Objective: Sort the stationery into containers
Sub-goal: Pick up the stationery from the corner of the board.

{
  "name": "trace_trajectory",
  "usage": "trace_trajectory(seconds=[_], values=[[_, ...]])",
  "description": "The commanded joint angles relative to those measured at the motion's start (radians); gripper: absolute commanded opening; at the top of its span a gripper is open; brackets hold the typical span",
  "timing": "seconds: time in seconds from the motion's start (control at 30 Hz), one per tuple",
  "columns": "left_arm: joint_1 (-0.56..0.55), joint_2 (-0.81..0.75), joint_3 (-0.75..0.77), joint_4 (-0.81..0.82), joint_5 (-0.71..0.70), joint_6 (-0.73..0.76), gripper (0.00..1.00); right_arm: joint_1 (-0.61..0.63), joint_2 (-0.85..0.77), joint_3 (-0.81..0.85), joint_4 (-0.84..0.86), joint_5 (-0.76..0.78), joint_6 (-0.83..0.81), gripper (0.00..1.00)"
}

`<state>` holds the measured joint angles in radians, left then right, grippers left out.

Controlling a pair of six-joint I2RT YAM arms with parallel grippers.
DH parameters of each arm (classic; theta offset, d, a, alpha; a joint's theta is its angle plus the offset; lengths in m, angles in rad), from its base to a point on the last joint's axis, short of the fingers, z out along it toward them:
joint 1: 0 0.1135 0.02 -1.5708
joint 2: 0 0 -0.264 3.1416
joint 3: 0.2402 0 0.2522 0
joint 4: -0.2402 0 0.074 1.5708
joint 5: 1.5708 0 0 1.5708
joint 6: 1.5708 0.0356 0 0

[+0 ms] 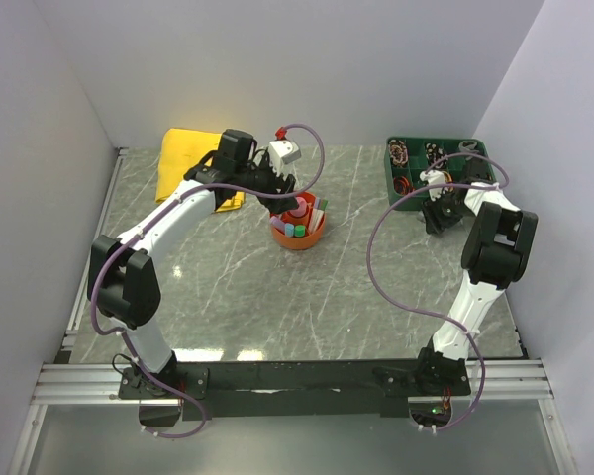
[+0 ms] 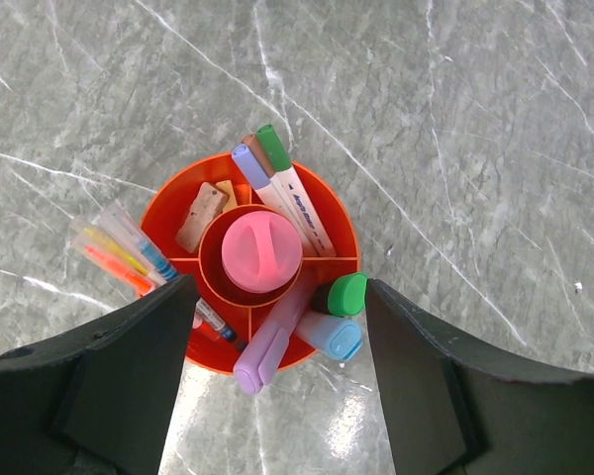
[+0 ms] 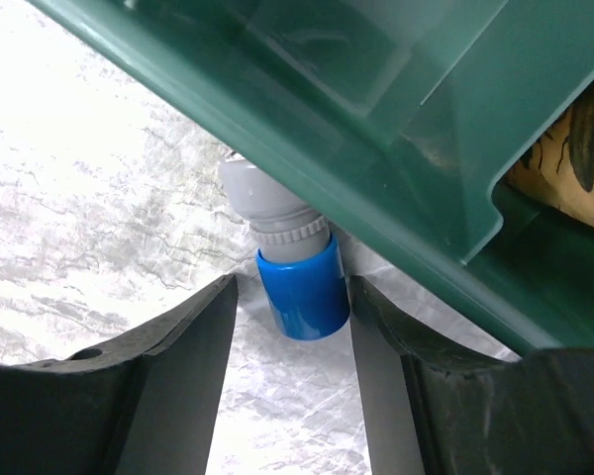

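Note:
The orange organiser bowl (image 2: pixel 174 194) stands mid-table (image 1: pixel 299 232). Its central cup holds a pink-capped tube (image 2: pixel 262 252). The outer ring holds a lilac stick (image 2: pixel 272 341), green-capped (image 2: pixel 346 294) and pale-blue-capped (image 2: pixel 332 336) markers, three more markers (image 2: pixel 282 188), a tan eraser block (image 2: pixel 201 216) and thin pens (image 2: pixel 119 247). My left gripper (image 2: pixel 277 386) hovers open just above the bowl's near side, holding nothing. My right gripper (image 3: pixel 292 396) is open at table level, its fingers either side of a grey tube's blue cap (image 3: pixel 302 292) that lies against the green tray.
The green tray (image 3: pixel 376 129) with small parts stands at the back right (image 1: pixel 408 186), right beside my right gripper (image 1: pixel 434 213). A folded yellow cloth (image 1: pixel 188 158) lies at the back left, behind my left arm. White walls close the table in on three sides.

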<state>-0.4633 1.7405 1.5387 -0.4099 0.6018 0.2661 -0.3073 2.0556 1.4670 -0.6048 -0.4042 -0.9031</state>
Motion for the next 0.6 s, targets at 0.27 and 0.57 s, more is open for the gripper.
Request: trace_trajectory(seconds=[0.27,0.57], values=[[-0.001,-0.012,0.011,0.014,0.027,-0.033,0.75,0.022,-0.035,0.012,0.046,-0.062,-0.010,0.57],[-0.005,-0.009,0.015,0.013,0.024,-0.031,0.76,0.062,-0.012,0.010,0.027,-0.045,-0.002,0.38]])
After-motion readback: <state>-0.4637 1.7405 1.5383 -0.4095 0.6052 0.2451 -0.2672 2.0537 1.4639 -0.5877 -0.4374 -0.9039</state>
